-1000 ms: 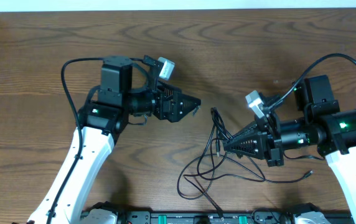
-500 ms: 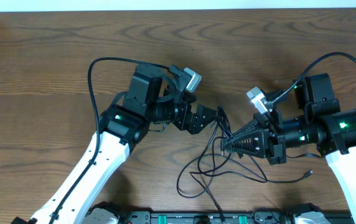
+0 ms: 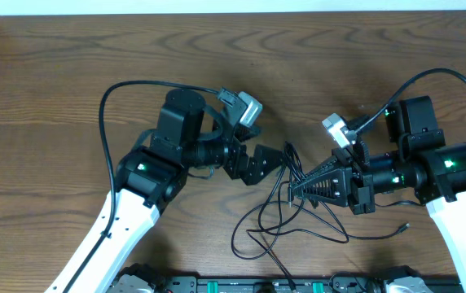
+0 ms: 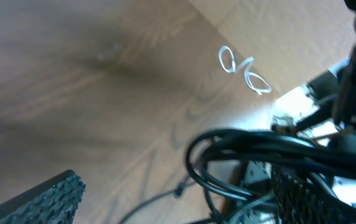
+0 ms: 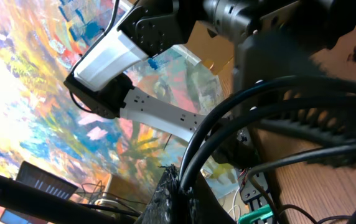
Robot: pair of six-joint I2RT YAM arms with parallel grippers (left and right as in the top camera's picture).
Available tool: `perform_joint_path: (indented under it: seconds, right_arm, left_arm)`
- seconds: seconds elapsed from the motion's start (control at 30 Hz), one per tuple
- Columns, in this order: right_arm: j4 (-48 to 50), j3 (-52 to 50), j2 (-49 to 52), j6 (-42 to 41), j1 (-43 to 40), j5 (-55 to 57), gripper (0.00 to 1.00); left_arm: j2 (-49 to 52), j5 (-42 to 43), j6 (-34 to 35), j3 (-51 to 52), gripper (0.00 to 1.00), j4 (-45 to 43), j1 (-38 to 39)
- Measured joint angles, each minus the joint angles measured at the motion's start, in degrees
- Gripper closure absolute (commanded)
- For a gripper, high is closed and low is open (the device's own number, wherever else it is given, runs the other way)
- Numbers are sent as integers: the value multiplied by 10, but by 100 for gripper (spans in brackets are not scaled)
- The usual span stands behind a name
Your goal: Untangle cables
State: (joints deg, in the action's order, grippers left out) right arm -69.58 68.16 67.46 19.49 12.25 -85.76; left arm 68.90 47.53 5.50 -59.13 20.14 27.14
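Overhead and wrist views of the cables (image 3: pixel 286 216) on the wooden tabletop (image 3: pixel 54 81). The thin black cords form one tangle right of centre. Its long axis runs from an upper end beside the left gripper (image 3: pixel 278 160) down toward the front edge of the tabletop. Loose loops fan out to the lower left, and one strand trails right to a small plug end. The right gripper (image 3: pixel 292 191) points left and is clenched on the cables where several strands cross; the right wrist view shows dark cords leaving its closed fingertips (image 5: pixel 168 186). The left gripper points right with its jaws spread wide and holds nothing. In the left wrist view the cables (image 4: pixel 240 149) loop between its two ribbed fingers (image 4: pixel 47 196), though contact cannot be judged. Compared with one second earlier, the left arm has swung right, from well apart from the tangle to just beside its upper strand. The right gripper and the lie of the loops are unchanged.
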Motion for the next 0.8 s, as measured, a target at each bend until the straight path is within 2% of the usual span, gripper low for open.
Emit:
perform_joint_path:
  seconds: [0.2,0.47,0.63,0.73,0.8]
  right_arm:
    - [0,0,0,-11,0,-6,99]
    - [0,0,0,-29,0,-9,98]
    - [0,0,0,-41,0,-7,99]
    - [3,0,2,-54,0,2,99]
    - [3,0,4,-60,0,5,98]
  left_arm:
    - [19,-7,0,0,2,15,30]
    - [59,-33,1,0,2,-63,47]
    - [75,-139,40,0,2,-68,50]
    - [82,-233,90,0,16,-72,53]
    - [84,-290,117,0,17,-78,55]
